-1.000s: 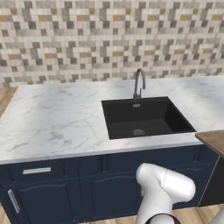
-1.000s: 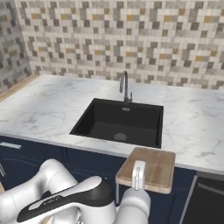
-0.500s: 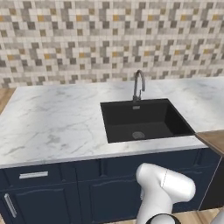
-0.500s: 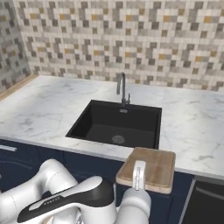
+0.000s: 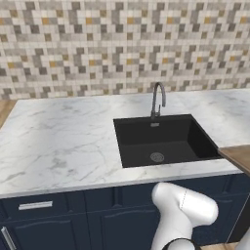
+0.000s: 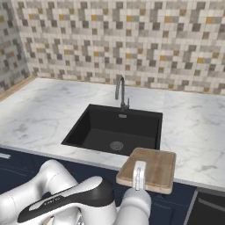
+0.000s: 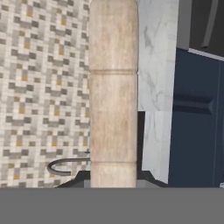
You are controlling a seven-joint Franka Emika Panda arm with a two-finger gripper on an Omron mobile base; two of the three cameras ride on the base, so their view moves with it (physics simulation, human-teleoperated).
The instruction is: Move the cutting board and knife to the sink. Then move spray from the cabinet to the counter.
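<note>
Pincer [image 6: 139,172] was clamped on the cutting board [image 6: 151,168], held flat just before the sink [image 6: 115,132].

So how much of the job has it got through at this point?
Nothing is finished yet: the black sink holds nothing. In hand: the cutting board is held up in front of the counter, near the basin's front right corner, apparently gripped by the gripper. Left: lowering the board into the sink, then the knife and spray, neither visible here.
</note>
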